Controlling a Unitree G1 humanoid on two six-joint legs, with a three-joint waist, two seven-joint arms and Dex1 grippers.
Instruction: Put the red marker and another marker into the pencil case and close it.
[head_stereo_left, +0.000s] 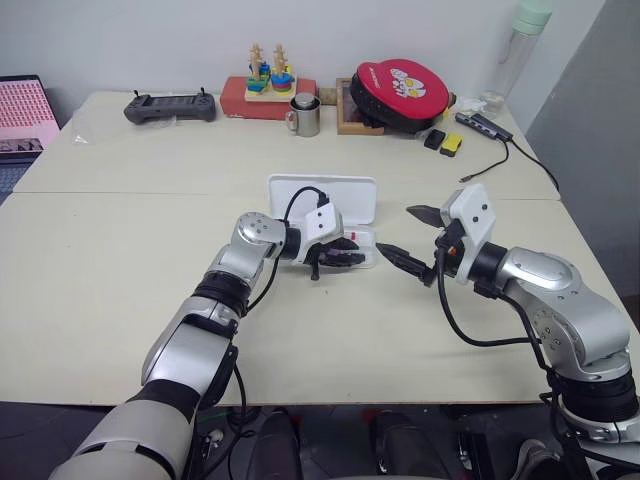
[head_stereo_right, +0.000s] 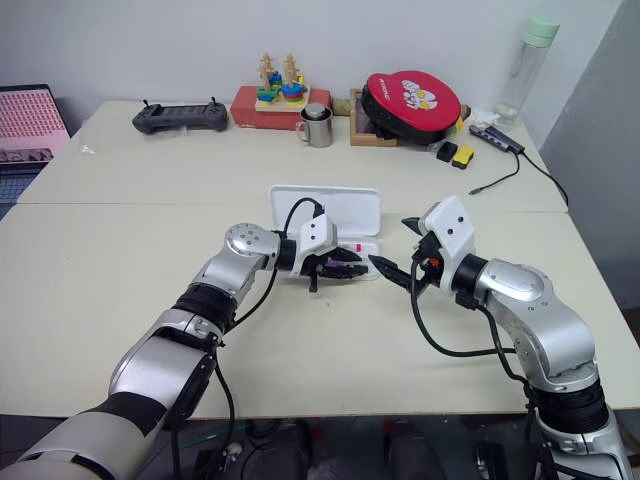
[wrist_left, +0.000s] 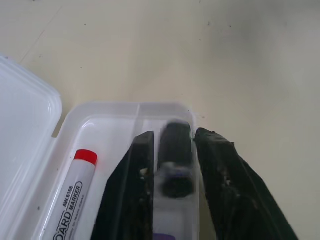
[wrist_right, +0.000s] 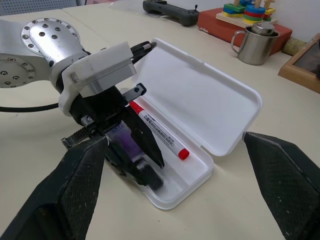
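The pencil case (wrist_right: 200, 170) serves as the landmark: it lies open on the pale surface (head_stereo_left: 120, 280) in front of the robot, its tray nearest and its hinged lid (head_stereo_left: 322, 197) folded flat on the far side. The left end effector (wrist_right: 145, 167) reaches down into the near half of the tray, and the purple marker (wrist_right: 129, 145) lies between its two black fingers (wrist_left: 132, 190), dark cap toward the tray's end wall; the fingers stand slightly apart on either side of the barrel, and whether they press on it cannot be told. Just beyond it in the same tray lies the red marker (wrist_right: 159, 133), flat and parallel to the long wall next to the hinge, its red cap pointing to the tray's left end. To the right of the case, off its short end and clear of it, the right end effector (head_stereo_left: 421, 237) hovers with its fingers spread wide and nothing between them. Well beyond the lid, along the surface's far edge, stand a black controller (head_stereo_left: 170, 106), a wooden stacking toy on a red box (head_stereo_left: 268, 92), a steel mug (head_stereo_left: 304, 116) and a round red case (head_stereo_left: 400, 90).
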